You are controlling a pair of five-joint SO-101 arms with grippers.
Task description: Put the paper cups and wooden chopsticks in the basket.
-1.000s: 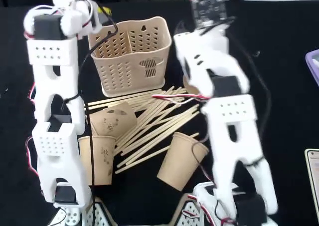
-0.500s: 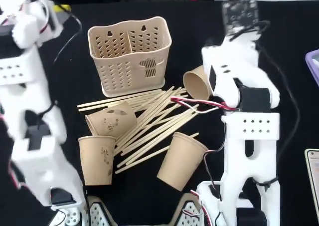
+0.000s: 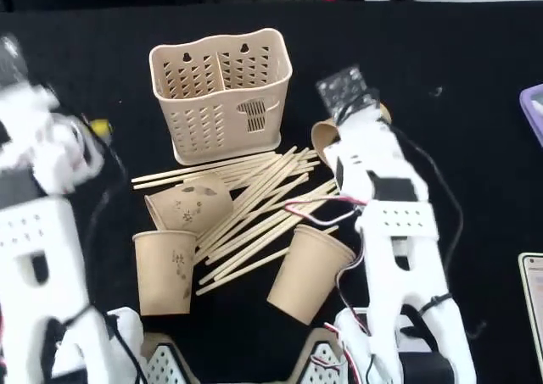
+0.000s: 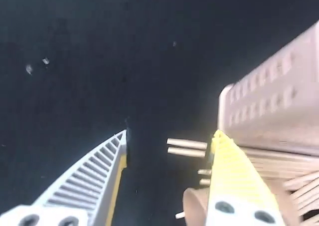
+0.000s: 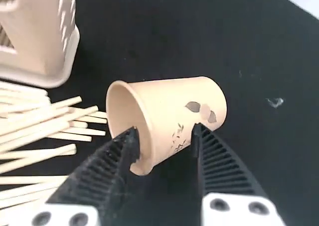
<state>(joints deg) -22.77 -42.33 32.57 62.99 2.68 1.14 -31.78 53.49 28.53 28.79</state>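
A beige basket (image 3: 221,91) stands at the back of the black table. Wooden chopsticks (image 3: 254,206) lie fanned in front of it. Two paper cups lie on their sides, another (image 3: 310,274) is tilted near the front. A fourth cup (image 3: 323,140) (image 5: 164,111) lies on its side right of the basket. My right gripper (image 5: 164,141) is open, its fingers (image 5: 122,153) straddling that cup near its mouth. My left gripper (image 4: 170,134) is open over bare table left of the basket (image 4: 279,101), near chopstick ends (image 4: 187,147).
The left arm (image 3: 38,172) stands at the table's left side, the right arm (image 3: 386,223) right of the chopsticks. A purple object (image 3: 534,104) and a card (image 3: 533,286) sit at the right edge. Bare black table lies behind and right of the basket.
The left arm has swung away from the basket to the left and nearer the front. The right arm has come back left and down over the lying cup.
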